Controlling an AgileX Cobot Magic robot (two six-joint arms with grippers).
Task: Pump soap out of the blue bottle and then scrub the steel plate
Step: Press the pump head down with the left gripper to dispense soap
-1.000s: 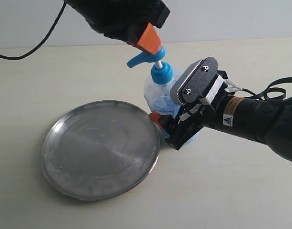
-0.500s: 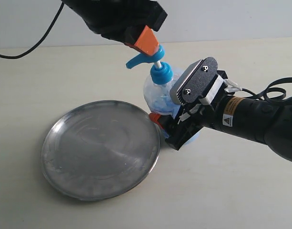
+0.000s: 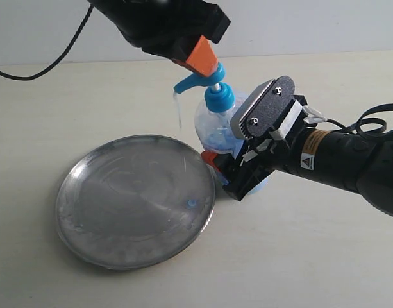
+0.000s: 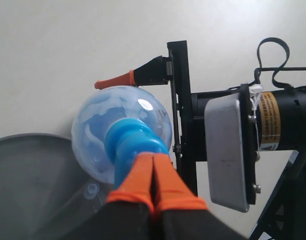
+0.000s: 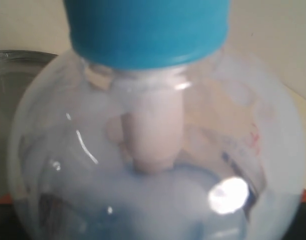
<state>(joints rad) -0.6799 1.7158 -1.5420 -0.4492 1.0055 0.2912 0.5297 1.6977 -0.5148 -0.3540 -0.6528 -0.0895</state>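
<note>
The blue bottle [image 3: 212, 125] stands upright at the far right rim of the steel plate [image 3: 119, 212]. My right gripper [image 3: 223, 163] is shut on the bottle's lower body; one orange fingertip [image 3: 209, 158] shows beside the plate's rim. My left gripper [image 3: 202, 58] is shut, and its orange fingertips [image 4: 153, 177] press down on the blue pump head [image 3: 195, 81]. A thin pale strand of soap [image 3: 179, 110] hangs from the nozzle over the plate. A small blue blob of soap [image 3: 192, 204] lies on the plate near its right rim. The bottle [image 5: 157, 165] fills the right wrist view.
The pale tabletop [image 3: 311, 256] runs all round the plate. The right arm's black body [image 3: 337, 160] lies across the table's right side. The left arm [image 3: 151, 19] hangs over the bottle from above, and a black cable [image 3: 36, 70] trails at the far left.
The left gripper has pushed the pump head down a little. Soap now streams from the nozzle and a blue blob has landed on the plate. The right gripper and bottle hold still.
</note>
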